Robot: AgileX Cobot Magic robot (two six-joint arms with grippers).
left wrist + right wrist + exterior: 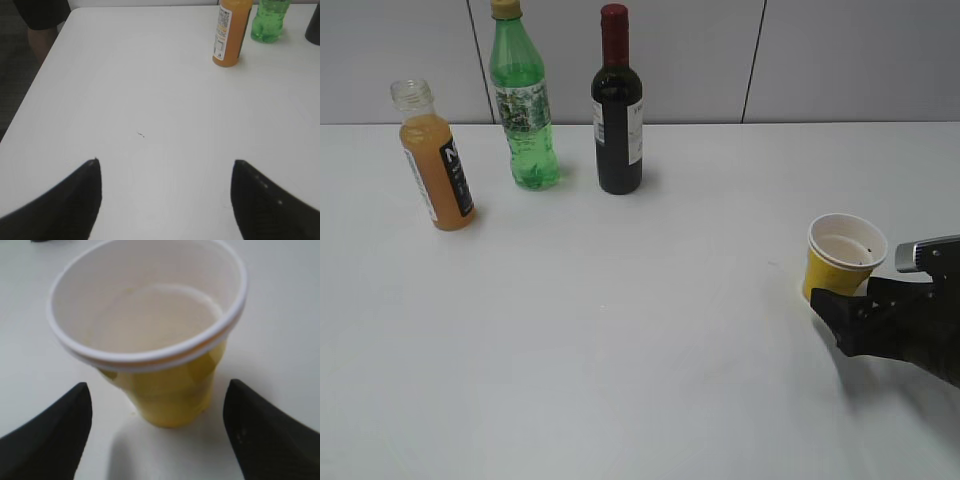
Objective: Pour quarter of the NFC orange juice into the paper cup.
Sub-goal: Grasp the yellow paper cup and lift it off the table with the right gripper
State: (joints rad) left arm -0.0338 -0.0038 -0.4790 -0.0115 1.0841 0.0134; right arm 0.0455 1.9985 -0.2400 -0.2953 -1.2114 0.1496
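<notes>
The NFC orange juice (436,165) stands capless at the back left of the white table; in the left wrist view the juice bottle (230,32) is far ahead at the top right. My left gripper (165,165) is open and empty over bare table; it is out of the exterior view. The yellow paper cup (842,255) stands upright at the right; in the right wrist view the cup (155,340) is close ahead with an empty white inside. My right gripper (157,390) is open, just short of the cup's base, not touching it. It also shows in the exterior view (835,310).
A tall green bottle (523,105) and a dark wine bottle (617,105) stand at the back, right of the juice. The green bottle (269,22) also shows in the left wrist view. The table's left edge (35,75) runs close to the left gripper.
</notes>
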